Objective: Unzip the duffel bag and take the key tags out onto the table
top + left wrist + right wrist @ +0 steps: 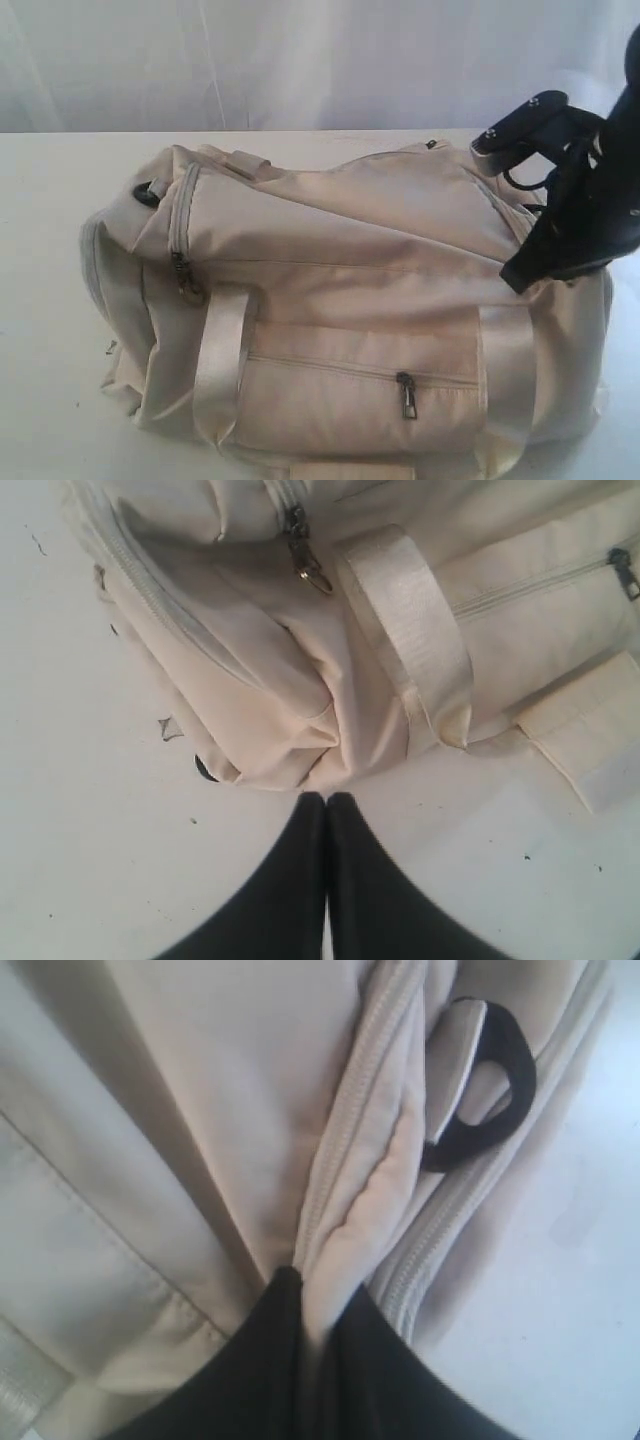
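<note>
The cream duffel bag (340,270) lies on its side on the white table (50,200), all zippers closed. Its main zipper pull (182,270) hangs at the left end, and the front pocket pull (406,393) faces me. My right gripper (515,275) is at the bag's right end, shut on a fold of cream fabric (345,1230) beside a grey zipper. A black strap ring (490,1080) lies just beyond it. My left gripper (327,805) is shut and empty, hovering over the table just off the bag's lower left corner (270,760). The key tags are hidden.
A pale webbing handle (410,630) runs down the bag's front beside the main zipper pull (305,560). Small dark specks (168,728) dot the table by the bag's corner. A white curtain (300,60) hangs behind the table.
</note>
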You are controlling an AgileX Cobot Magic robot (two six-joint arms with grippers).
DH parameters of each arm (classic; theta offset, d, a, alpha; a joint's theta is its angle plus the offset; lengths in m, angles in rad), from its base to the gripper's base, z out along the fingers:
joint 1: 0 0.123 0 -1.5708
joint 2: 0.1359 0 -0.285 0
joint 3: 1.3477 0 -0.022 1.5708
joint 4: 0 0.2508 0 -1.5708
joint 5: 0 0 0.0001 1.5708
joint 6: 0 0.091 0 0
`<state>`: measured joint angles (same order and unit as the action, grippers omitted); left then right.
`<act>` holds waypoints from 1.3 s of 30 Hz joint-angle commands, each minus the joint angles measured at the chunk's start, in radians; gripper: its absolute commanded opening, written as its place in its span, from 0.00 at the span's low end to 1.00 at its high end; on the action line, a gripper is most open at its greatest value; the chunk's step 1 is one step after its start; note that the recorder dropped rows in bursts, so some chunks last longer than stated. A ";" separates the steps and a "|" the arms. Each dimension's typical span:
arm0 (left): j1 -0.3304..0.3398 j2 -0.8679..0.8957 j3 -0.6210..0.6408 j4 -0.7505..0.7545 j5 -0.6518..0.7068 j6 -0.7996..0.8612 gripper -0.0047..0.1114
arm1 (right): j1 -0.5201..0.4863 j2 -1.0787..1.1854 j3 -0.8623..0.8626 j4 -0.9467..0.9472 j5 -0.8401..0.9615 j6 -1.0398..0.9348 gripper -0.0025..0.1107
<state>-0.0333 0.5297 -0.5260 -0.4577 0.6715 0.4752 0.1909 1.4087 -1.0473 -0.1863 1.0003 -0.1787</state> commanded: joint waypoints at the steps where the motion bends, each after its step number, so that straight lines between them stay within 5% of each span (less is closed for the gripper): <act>1: -0.004 0.001 0.008 -0.048 0.005 -0.008 0.04 | -0.010 -0.072 0.096 -0.049 -0.019 0.056 0.02; 8: -0.004 0.138 -0.115 -0.095 0.128 -0.008 0.04 | -0.010 -0.081 0.130 0.009 -0.120 0.106 0.05; 18: -0.004 0.533 -0.400 -0.095 0.161 -0.012 0.04 | -0.010 -0.137 0.080 0.012 -0.138 0.116 0.51; 23: -0.004 0.661 -0.475 -0.091 0.158 -0.010 0.14 | -0.010 -0.236 0.068 0.014 -0.163 0.165 0.53; 31: -0.004 0.847 -0.485 -0.095 0.043 -0.008 0.65 | -0.010 -0.286 0.070 0.111 -0.189 0.179 0.53; 35: -0.004 0.910 -0.485 -0.100 0.028 -0.006 0.63 | -0.010 -0.286 0.070 0.111 -0.195 0.179 0.53; 39: -0.004 0.963 -0.485 -0.164 0.041 -0.001 0.49 | -0.010 -0.286 0.070 0.111 -0.197 0.179 0.53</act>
<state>-0.0339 1.4667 -1.0062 -0.5712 0.6943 0.4696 0.1882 1.1307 -0.9733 -0.0792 0.8129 -0.0071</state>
